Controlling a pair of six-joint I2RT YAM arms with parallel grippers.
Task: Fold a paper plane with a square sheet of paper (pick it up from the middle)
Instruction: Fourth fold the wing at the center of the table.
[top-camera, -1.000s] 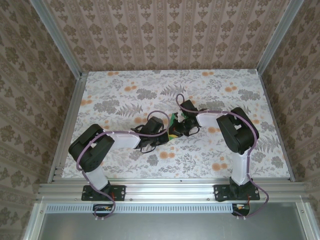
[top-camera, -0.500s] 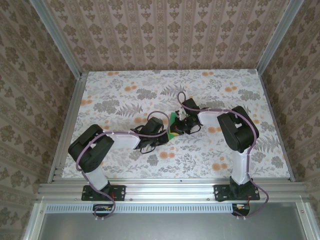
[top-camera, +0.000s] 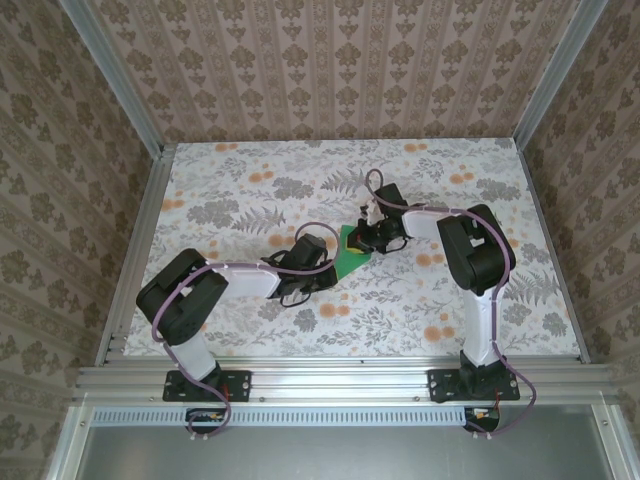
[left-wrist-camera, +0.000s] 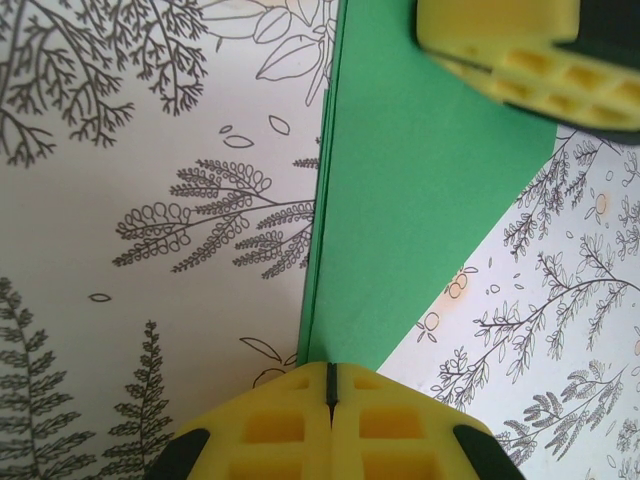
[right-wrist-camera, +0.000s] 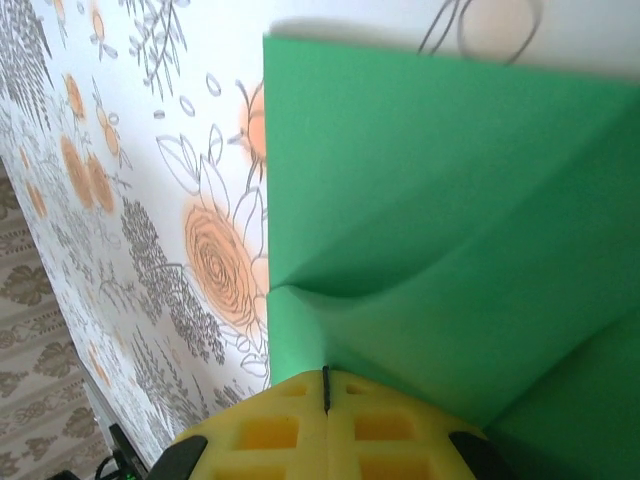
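Observation:
The square sheet of paper (top-camera: 351, 263) lies folded on the table's middle, bright green, with one slanted edge and stacked layers along its left side (left-wrist-camera: 420, 200). My left gripper (top-camera: 334, 267) is shut, and its yellow tips (left-wrist-camera: 330, 375) are at the sheet's near pointed end. My right gripper (top-camera: 368, 241) is shut too, its tips (right-wrist-camera: 325, 378) pressed down on the green paper (right-wrist-camera: 450, 200) beside a raised, buckled flap. The right gripper's yellow pads (left-wrist-camera: 500, 50) sit on the sheet's far end in the left wrist view. The paper seems pinched between the left jaws, and may be between the right ones too.
The floral tabletop (top-camera: 250, 190) extends open on every side of the paper. Wallpapered walls with aluminium rails (top-camera: 140, 250) close the table in on the left, the right and at the back. Both arm bases sit on the near rail (top-camera: 330, 375).
My right gripper has slid up and to the right, away from the left gripper, uncovering more green paper. The left gripper has stayed put.

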